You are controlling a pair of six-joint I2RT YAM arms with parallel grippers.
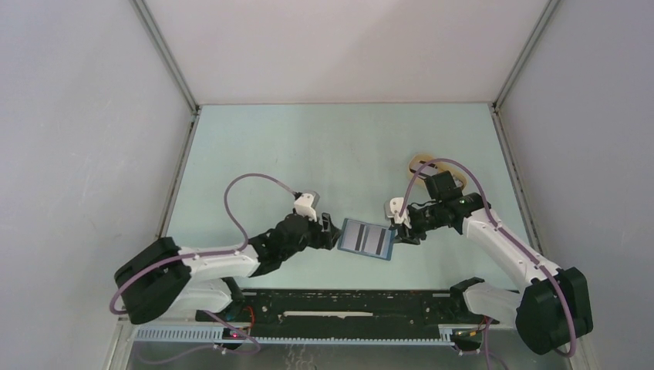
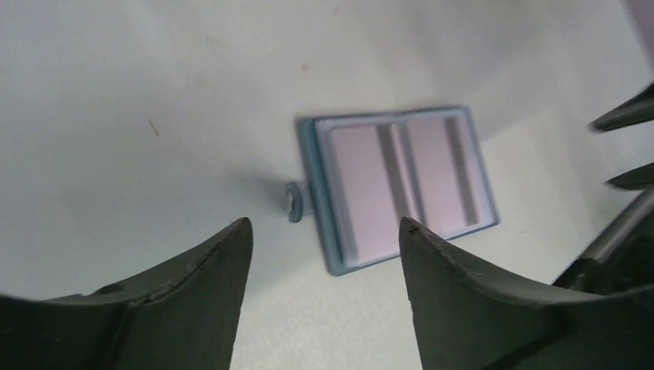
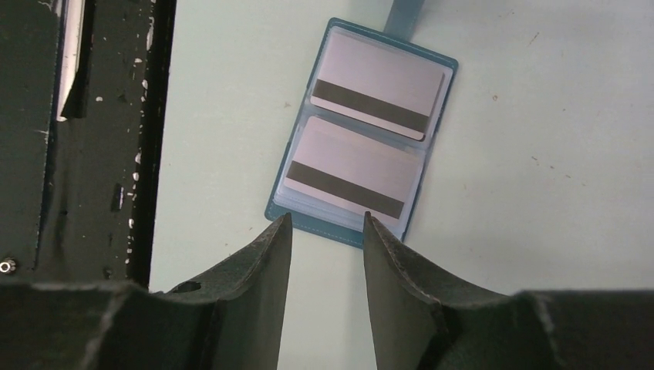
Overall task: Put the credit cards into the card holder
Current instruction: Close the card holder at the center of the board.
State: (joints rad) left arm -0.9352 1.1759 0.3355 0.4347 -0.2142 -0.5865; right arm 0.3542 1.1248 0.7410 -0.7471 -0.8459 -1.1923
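The blue card holder [image 1: 369,238] lies open and flat on the table between my two grippers. Two pale cards with dark stripes lie on its two halves, one on each; in the right wrist view these are the far card [image 3: 378,87] and the near card [image 3: 351,171]. The holder's snap tab [image 2: 294,202] sticks out at its left edge. My left gripper [image 1: 330,233] is open and empty just left of the holder [image 2: 397,189]. My right gripper [image 1: 398,227] is open and empty at the holder's right edge [image 3: 328,228].
A beige oval tray [image 1: 423,163] lies behind the right arm, partly hidden by it. The black base rail [image 1: 347,308] runs along the near edge; it also shows in the right wrist view [image 3: 85,139].
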